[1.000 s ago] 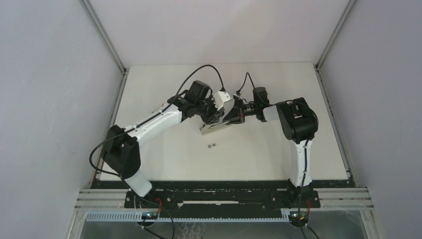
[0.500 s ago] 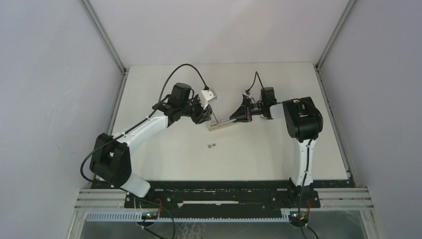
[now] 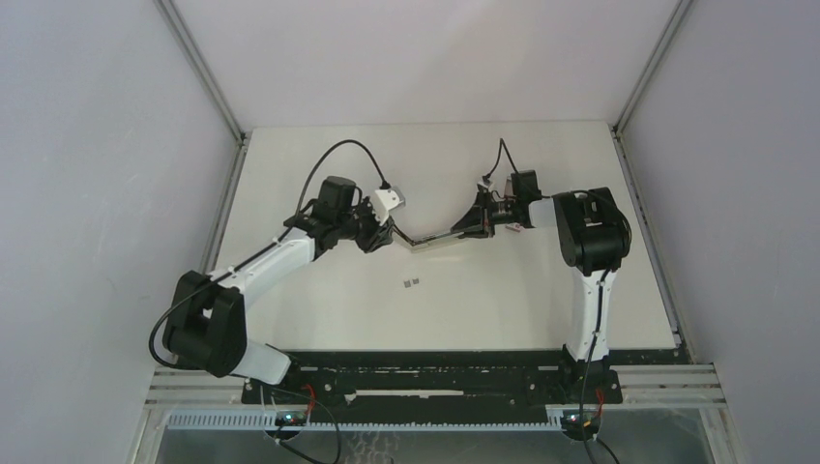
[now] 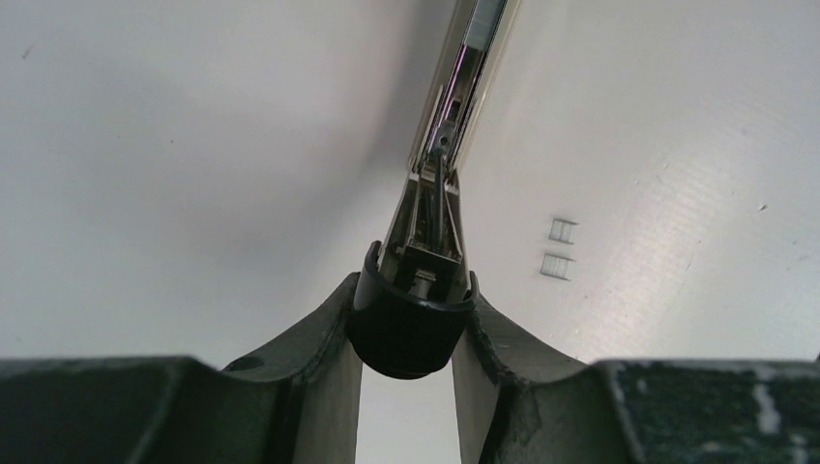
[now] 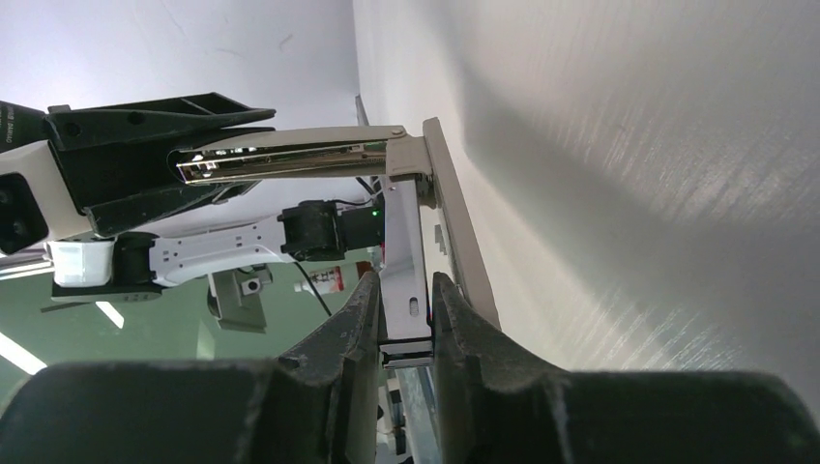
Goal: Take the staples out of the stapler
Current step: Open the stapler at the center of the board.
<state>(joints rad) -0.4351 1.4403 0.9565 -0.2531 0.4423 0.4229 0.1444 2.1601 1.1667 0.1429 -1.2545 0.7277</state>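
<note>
Stapler (image 3: 437, 239) is mid-tabletop (image 3: 541, 290), spanned between both grippers, with its long axis running roughly 9-to-3 in the top view. Left gripper (image 3: 387, 232) is at the 9 o'clock end, clenched on the black end cap. Left wrist view shows both fingers (image 4: 314, 343) pressed against the cap, with the body running away toward 12 to 1 o'clock. Right gripper (image 3: 479, 224) is at the 3 o'clock end, also grasping the stapler: right wrist view shows a narrow pale bar of it pinched between the fingers (image 5: 338, 338). Same view shows the stapler hinged open: silvery arm points to 9 o'clock into the left gripper's black fingers, other arm runs alongside the tabletop surface. Can't tell whether any part touches the tabletop. Two staples (image 3: 413, 283) lie loose on the tabletop at 6 o'clock from the stapler, side by side and apart from it. In the left wrist view they sit at 3 o'clock of the stapler body.
</note>
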